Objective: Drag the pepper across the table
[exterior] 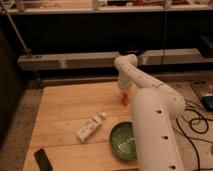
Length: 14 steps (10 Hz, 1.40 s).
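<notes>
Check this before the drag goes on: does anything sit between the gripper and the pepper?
Nothing visible does. The gripper is shut just above the table; the white bottle and green bowl lie nearer the camera.

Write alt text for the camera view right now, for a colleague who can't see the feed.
The robot's white arm reaches over the light wooden table, its red-fingered gripper shut just above the surface near the far right edge. Nearer the camera lie a white bottle, a green bowl and a dark flat object.

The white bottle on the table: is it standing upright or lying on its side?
Lying on its side: the white bottle rests lengthwise on the table. The gripper is shut just above the table.
</notes>
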Motion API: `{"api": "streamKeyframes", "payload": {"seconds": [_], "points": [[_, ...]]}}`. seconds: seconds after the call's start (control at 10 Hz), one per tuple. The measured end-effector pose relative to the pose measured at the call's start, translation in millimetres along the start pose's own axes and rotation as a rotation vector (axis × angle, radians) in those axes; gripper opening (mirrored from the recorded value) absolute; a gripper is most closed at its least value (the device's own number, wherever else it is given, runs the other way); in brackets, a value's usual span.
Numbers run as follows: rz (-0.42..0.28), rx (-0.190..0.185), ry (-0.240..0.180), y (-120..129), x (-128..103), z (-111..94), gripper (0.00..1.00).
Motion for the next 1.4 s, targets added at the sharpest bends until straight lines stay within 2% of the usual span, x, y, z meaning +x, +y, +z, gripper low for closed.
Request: {"api": "streamKeyframes", "payload": {"seconds": [0.3, 0.5, 0.8, 1.4], "points": [[-0.074, 0.009, 0.018, -38, -5, -19, 0.00], [-0.120, 0.009, 0.028, -53, -8, -29, 0.00], [-0.181, 0.022, 0.031, -87, -9, -37, 0.00], [-0.218, 0.014, 0.013, -105, 3, -26, 0.00]]}}
